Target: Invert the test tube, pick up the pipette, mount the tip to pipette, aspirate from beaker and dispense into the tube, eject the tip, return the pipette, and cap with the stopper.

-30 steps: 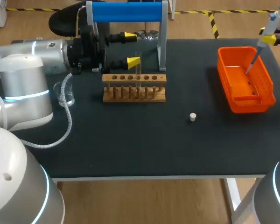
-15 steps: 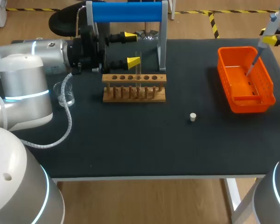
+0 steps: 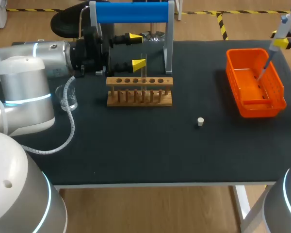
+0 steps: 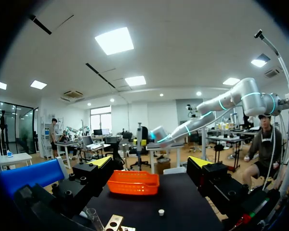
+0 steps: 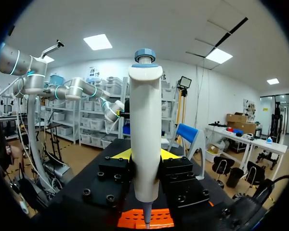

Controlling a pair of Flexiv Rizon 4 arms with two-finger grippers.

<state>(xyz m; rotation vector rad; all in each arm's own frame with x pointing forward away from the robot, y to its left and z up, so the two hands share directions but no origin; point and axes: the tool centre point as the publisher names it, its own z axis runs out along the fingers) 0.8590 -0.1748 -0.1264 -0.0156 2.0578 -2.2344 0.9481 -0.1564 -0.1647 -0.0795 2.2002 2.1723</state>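
My right gripper [image 3: 287, 40] is shut on a white pipette [image 3: 280, 28] with a blue top, held upright at the table's far right. The pipette's thin lower end hangs over the orange tray [image 3: 276, 92]. In the right wrist view the pipette [image 5: 145, 130] stands between the yellow-tipped fingers of my right gripper [image 5: 145, 156]. My left gripper [image 3: 136, 50] is open, just behind the wooden rack [image 3: 139, 92], in which a clear test tube [image 3: 143, 68] stands upright. A glass beaker [image 3: 68, 98] sits beside the left arm. A small white stopper [image 3: 200, 122] lies on the mat.
A stand with a blue bar [image 3: 131, 12] rises behind the rack, close to my left gripper. From the left wrist, past the open gripper [image 4: 150, 163], I see the orange tray [image 4: 133, 182], the stopper [image 4: 161, 211] and the rack's end [image 4: 114, 224].
My right gripper has drifted slightly to the right with the pipette, still over the orange tray. The left arm has not moved.
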